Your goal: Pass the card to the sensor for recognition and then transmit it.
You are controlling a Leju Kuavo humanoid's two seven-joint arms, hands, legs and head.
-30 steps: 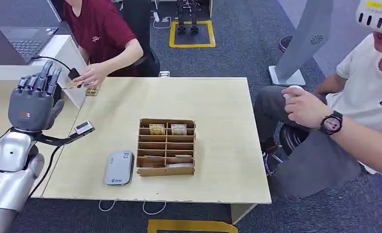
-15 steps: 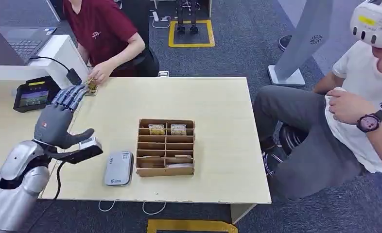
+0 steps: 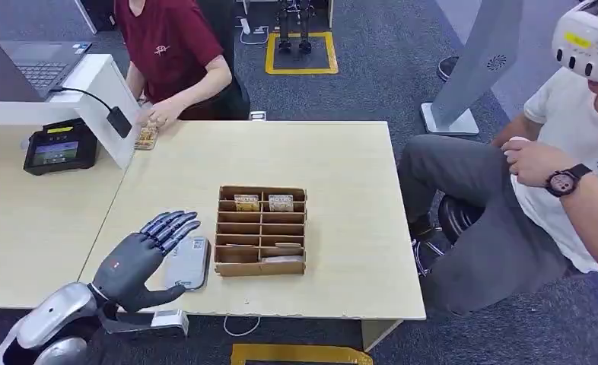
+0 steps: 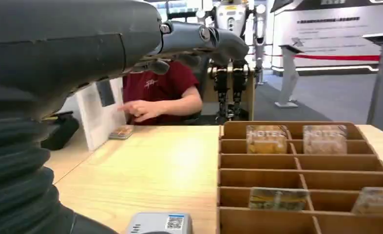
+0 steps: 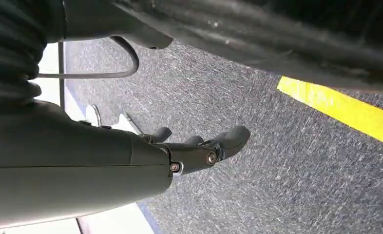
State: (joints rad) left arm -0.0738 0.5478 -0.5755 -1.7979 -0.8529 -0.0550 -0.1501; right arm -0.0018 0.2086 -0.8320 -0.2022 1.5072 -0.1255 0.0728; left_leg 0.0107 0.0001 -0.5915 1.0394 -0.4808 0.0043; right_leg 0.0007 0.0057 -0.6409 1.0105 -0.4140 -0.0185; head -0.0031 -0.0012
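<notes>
The pale wooden surface [image 3: 341,152] carries a grey sensor [image 3: 186,263] under the left hand's [image 3: 140,258] fingers, a cardboard organizer [image 3: 260,230] just beside it, and cards [image 3: 145,138] far ahead.

Patterned cards [image 3: 245,202] are standing upright in the far compartments of the cardboard organizer [image 3: 260,262]; the grey sensor [image 3: 192,266] is lying flat just beside it.

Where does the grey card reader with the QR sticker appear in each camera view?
Head view: the grey card reader lies left of the cardboard organizer, partly under the left hand.
Left wrist view: bottom edge, beside the organizer.
Right wrist view: not in it.
Shared landmark: the organizer.
</notes>
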